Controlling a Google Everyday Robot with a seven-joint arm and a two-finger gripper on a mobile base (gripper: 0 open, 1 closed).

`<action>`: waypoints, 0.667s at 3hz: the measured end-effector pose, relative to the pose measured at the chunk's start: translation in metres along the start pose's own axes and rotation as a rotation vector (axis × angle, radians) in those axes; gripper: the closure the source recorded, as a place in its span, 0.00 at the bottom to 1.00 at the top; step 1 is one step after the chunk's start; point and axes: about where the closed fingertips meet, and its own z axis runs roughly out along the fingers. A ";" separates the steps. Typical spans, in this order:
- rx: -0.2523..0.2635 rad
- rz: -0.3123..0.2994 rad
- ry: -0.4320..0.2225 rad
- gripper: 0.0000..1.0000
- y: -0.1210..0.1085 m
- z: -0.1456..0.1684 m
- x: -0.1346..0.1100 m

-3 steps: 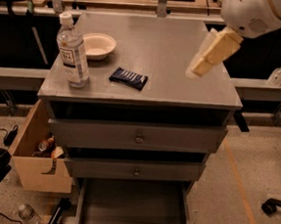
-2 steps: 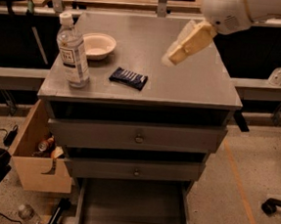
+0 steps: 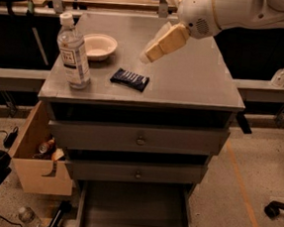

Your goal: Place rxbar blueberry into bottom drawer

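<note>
The rxbar blueberry, a flat dark navy bar, lies on the grey cabinet top near its front left. My gripper, with tan fingers on a white arm, hangs above the top just right of and behind the bar, not touching it. The bottom drawer is pulled out at floor level, a wide shallow grey tray with nothing visible in it.
A clear water bottle stands at the top's left front. A cream bowl sits behind it. Two knobbed grey drawers are closed. A tan cardboard box stands on the floor at left.
My gripper and arm have swung left across the cabinet top, from its right edge toward the bar. The bar, bottle and bowl have not moved.
</note>
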 end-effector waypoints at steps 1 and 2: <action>-0.007 0.023 0.001 0.00 0.001 0.005 -0.002; -0.025 0.076 0.008 0.00 0.002 0.022 0.020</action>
